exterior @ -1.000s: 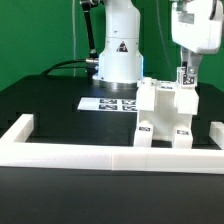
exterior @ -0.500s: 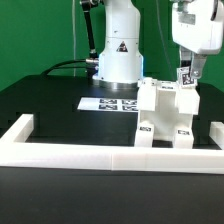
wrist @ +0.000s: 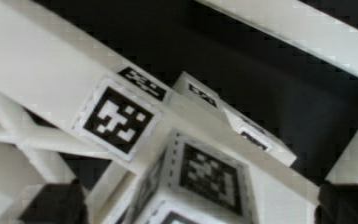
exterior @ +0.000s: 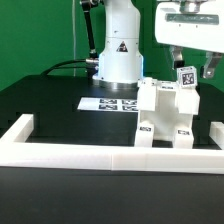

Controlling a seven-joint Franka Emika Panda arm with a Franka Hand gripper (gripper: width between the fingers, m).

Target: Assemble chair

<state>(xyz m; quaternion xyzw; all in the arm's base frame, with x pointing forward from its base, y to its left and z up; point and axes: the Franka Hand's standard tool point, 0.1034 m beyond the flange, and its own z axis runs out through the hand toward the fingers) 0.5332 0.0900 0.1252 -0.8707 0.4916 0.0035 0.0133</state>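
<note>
The chair (exterior: pixel 163 115) is a chunky white block structure with black-and-white tags, standing at the exterior view's right against the front rail. A small tagged post (exterior: pixel 186 78) sticks up from its top right. My gripper (exterior: pixel 188 62) hovers just above that post, open, with one finger on each side and clear of it. In the wrist view the dark fingertips (wrist: pixel 51 205) sit far apart at the frame's corners. The tagged white chair parts (wrist: pixel 176 150) fill the space between them, and my gripper (wrist: pixel 202 205) holds nothing.
The marker board (exterior: pixel 108 103) lies flat on the black table left of the chair. A long white border rail (exterior: pixel 100 156) runs along the front, with side pieces at left (exterior: pixel 20 130) and right. The robot base (exterior: pixel 118 60) stands behind.
The gripper was closed around the tagged post on the chair's top. It has now opened and let go; the post stays in place.
</note>
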